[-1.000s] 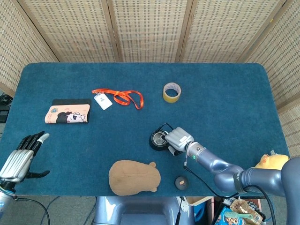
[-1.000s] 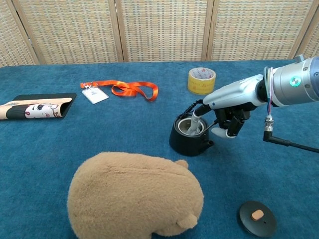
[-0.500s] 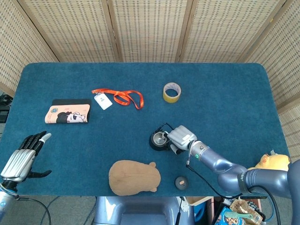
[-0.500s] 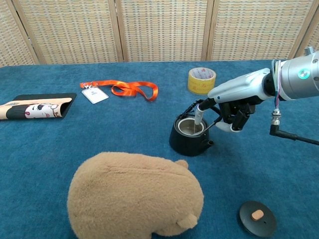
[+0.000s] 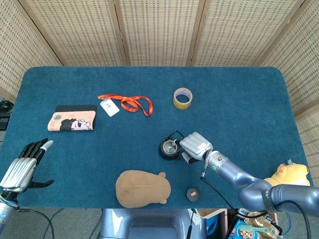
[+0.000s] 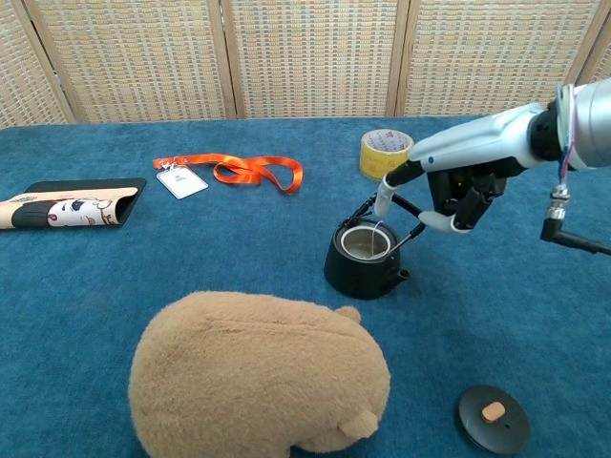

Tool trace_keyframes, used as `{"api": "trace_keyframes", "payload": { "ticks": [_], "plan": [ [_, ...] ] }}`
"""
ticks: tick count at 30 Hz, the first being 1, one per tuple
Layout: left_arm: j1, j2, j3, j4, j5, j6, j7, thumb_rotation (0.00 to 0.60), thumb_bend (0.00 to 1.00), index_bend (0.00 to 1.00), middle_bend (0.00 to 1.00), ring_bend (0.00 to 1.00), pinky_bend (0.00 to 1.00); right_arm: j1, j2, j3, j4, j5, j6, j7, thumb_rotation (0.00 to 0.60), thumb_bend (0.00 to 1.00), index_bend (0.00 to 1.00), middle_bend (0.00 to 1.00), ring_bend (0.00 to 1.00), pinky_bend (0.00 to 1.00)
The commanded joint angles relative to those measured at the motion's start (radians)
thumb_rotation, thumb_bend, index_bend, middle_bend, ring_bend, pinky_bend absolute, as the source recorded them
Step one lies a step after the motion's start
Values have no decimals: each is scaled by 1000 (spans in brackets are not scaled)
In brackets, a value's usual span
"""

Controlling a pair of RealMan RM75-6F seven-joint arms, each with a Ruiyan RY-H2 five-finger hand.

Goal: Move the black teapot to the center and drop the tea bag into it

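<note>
Blue cloth covers the table [image 5: 239,94], and near its middle, toward the front, sits the one black teapot [image 6: 361,260] with its lid off. A second ago the right hand [image 6: 456,186] had a fingertip down at the pot's mouth; now it has risen, and it hovers just above and beside the pot. Its fingers [image 6: 384,198] are loosely apart, one stretched toward the pot, the rest curled under the palm. Whether they pinch anything I cannot tell. A thin pale thread shows at the pot's rim; the tea bag itself I cannot make out. The teapot has not shifted.

The left hand [image 5: 22,165] hovers over the table's front left corner, empty, fingers spread, much as before.

Counting the rest: one lid [image 6: 493,417] lying flat near the front right, well apart from the pot; one brown plush toy [image 6: 263,377] just in front of the pot; one roll of yellow tape [image 6: 386,153] behind it; one orange lanyard [image 6: 234,172] with a badge; one printed pouch [image 6: 67,205] at the left.
</note>
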Motion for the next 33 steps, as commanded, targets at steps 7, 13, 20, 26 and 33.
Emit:
{"api": "trace_keyframes", "payload": {
  "ticks": [7, 13, 20, 26, 33],
  "plan": [
    [1, -6, -7, -1, -5, 11, 7, 600, 102, 0, 0, 0, 0, -131, 92, 21, -88, -147, 162, 68, 461, 776, 225, 935, 980, 798],
    [12, -24, -18, 9, -10, 45, 12, 600, 102, 0, 0, 0, 0, -250, 119, 24, -104, -216, 330, 91, 444, 777, 225, 828, 874, 761],
    [25, -44, -30, 21, -13, 82, 17, 600, 103, 0, 0, 0, 0, -349, 114, 31, -105, -246, 458, 89, 445, 772, 225, 675, 689, 675],
    [47, -57, -36, 29, -13, 126, 12, 600, 102, 0, 0, 0, 0, -441, 85, 31, -96, -263, 585, 57, 461, 741, 225, 504, 500, 598],
    [81, -73, -19, 45, 31, 180, 0, 600, 102, 0, 0, 0, 0, -563, 46, 15, -80, -283, 717, 36, 468, 722, 225, 342, 295, 423]
  ]
}}
